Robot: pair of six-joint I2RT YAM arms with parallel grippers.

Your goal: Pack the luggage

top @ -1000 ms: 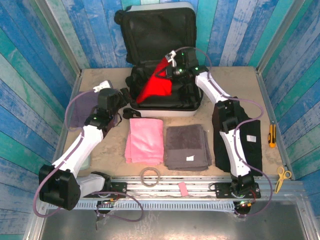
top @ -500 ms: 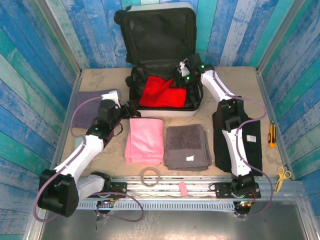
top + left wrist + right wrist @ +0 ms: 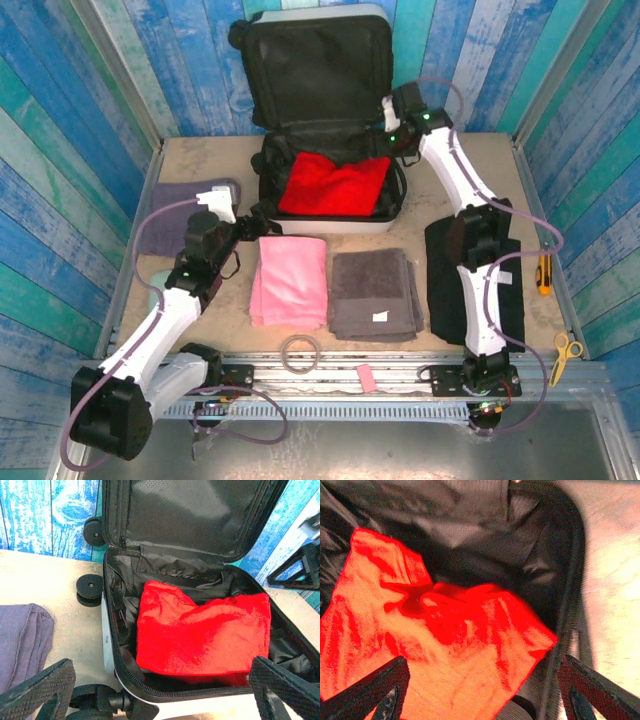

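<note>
My right claw [image 3: 482,687] is hovering, spread wide and empty, over the red cloth [image 3: 335,185] lying in the luggage [image 3: 315,75] at the table [image 3: 450,160]'s far edge; I'm judging the pink towel [image 3: 290,280] needs fetching next

On the sandy desk [image 3: 200,160] three folded pieces lie in a row at the near side: a pink cloth [image 3: 290,280], a grey towel [image 3: 375,293] with a small white tag just beside it on the right, and further right a black garment [image 3: 510,300]. A purple cloth [image 3: 165,225] lies at the left edge. A roll of tape [image 3: 282,350] and a small pink piece [image 3: 364,377] lie near the front rail. At the right edge are a yellow cutter [image 3: 544,270] and yellow-handled scissors [image 3: 566,350] – both apart from the cloths. Blue plank walls [image 3: 60,150] stand around.
</note>
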